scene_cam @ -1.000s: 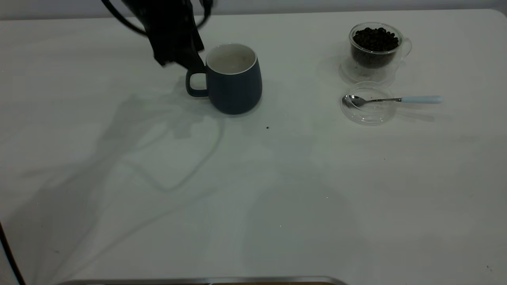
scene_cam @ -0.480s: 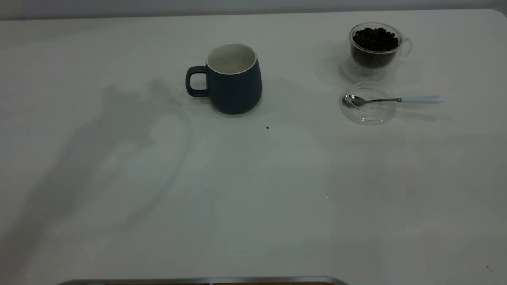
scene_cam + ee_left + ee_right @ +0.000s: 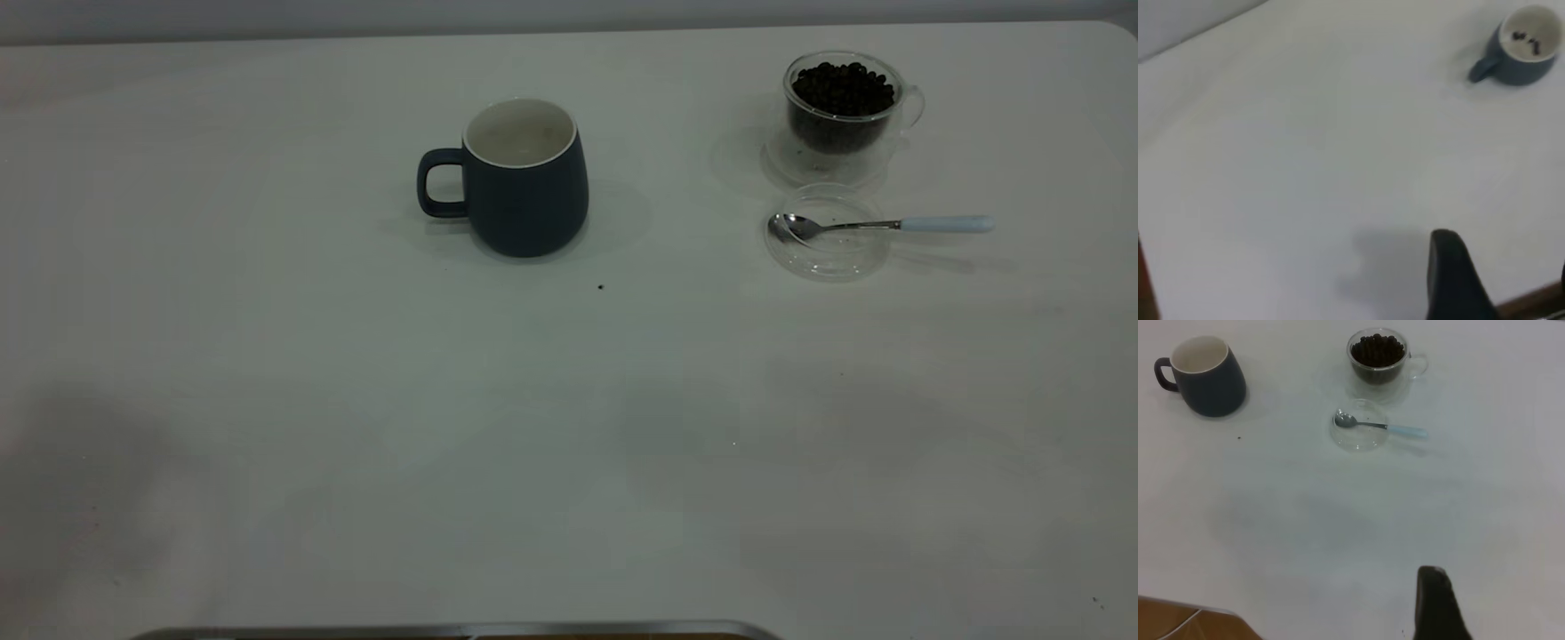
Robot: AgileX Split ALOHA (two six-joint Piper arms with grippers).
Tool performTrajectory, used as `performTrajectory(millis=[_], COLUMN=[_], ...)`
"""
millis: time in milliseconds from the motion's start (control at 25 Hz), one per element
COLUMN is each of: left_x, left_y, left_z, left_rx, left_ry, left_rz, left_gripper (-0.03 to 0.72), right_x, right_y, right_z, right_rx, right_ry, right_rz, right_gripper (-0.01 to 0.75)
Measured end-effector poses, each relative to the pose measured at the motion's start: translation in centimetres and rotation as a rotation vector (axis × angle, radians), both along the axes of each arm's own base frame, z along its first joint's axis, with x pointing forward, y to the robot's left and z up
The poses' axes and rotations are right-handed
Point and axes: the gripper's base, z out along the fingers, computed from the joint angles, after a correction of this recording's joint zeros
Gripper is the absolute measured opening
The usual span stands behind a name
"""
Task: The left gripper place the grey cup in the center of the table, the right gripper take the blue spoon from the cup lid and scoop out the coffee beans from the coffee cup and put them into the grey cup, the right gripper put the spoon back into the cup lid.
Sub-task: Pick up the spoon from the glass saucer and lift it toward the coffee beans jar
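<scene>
The grey cup stands upright at the table's middle rear, handle toward the left, with nothing holding it; the left wrist view shows the grey cup far off with a few dark beans inside. At the right rear the glass coffee cup is full of beans. Just in front of it, the blue spoon lies across the clear cup lid. Neither arm appears in the exterior view. My left gripper hangs open over bare table near its edge. My right gripper is open, well short of the spoon.
A single dark speck lies on the white table in front of the grey cup. A metal strip runs along the near table edge.
The left arm, which was at the grey cup's handle a second ago, has pulled away out of the exterior view. Its shadow slid off to the left. The cup stayed put.
</scene>
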Motion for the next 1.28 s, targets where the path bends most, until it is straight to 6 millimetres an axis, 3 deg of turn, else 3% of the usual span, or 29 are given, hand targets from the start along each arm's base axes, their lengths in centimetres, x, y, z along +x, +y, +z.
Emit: performTrajectory(millis=[40,200,480,720,1280], left_x=[-1.7,-7.0,-12.8,-14.2,-15.8], left_y=[0.4,1.9,3.5,3.4,3.2], left_z=[-0.2,-4.0,-11.0,-15.8,-16.8], left_rx=[-0.019,-0.049,-0.066,-0.124,-0.194], left_ry=[-0.013,0.015,0.043,0.027,0.051], left_rz=[0.010,0.046,0.046,0.030,0.010], left_gripper=[0.451,0.451,0.451,0.451,0.451], right_x=[0.0,0.0,0.0,0.0,0.0], right_y=[0.0,0.0,0.0,0.0,0.0], right_z=[0.0,0.0,0.0,0.0,0.0], right_rx=[0.000,0.000,0.000,0.000,0.000], right_ry=[0.000,0.000,0.000,0.000,0.000], right_rz=[0.000,0.000,0.000,0.000,0.000], right_gripper=[0.494,0.494,0.494,0.494,0.494])
